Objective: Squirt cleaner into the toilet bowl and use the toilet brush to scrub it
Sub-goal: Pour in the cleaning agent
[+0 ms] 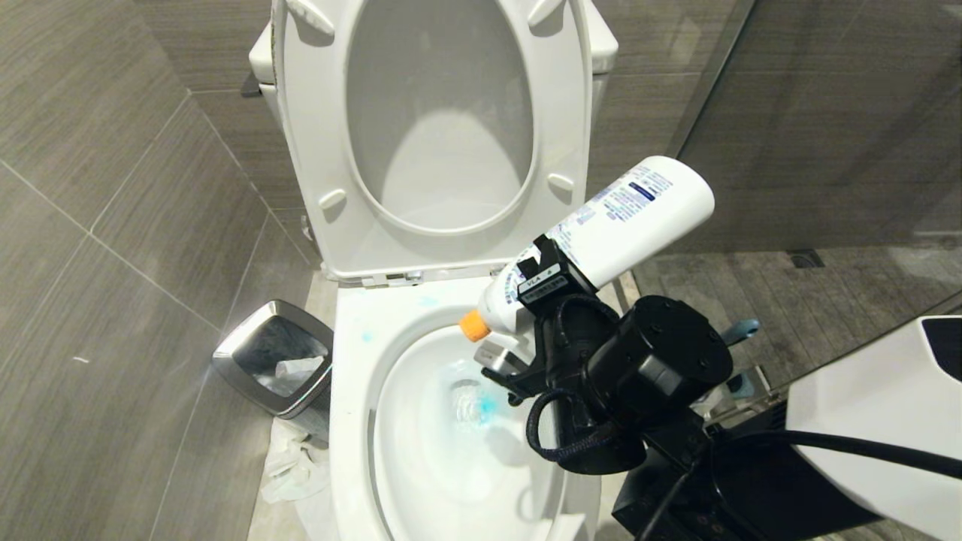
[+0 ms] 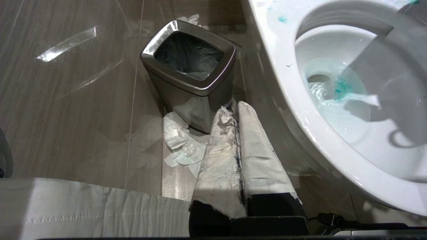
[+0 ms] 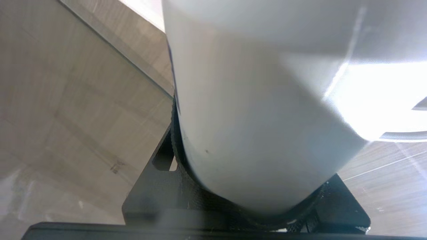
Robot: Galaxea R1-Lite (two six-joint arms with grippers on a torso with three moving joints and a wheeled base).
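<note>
Grey-tiled bathroom floor and walls surrounding a white toilet bowl, seat and lid standing raised against the cistern. Right gripper hovering over the bowl's right rim, fingers clamping the cleaner around its lower body. Bottle tilting cap-down, orange cap pointing into the basin just above the rim, white body filling the right wrist view. Teal-blue liquid pooling in the water at the drain, with smaller teal spots on the rim. Toilet brush showing only as a teal handle tip behind the right arm, on the floor right of the bowl. Steel-rimmed bin standing left of the bowl, crumpled tissue lying at its base. Left gripper hanging low beside the bowl, paper-wrapped fingers pressing shut on nothing.
</note>
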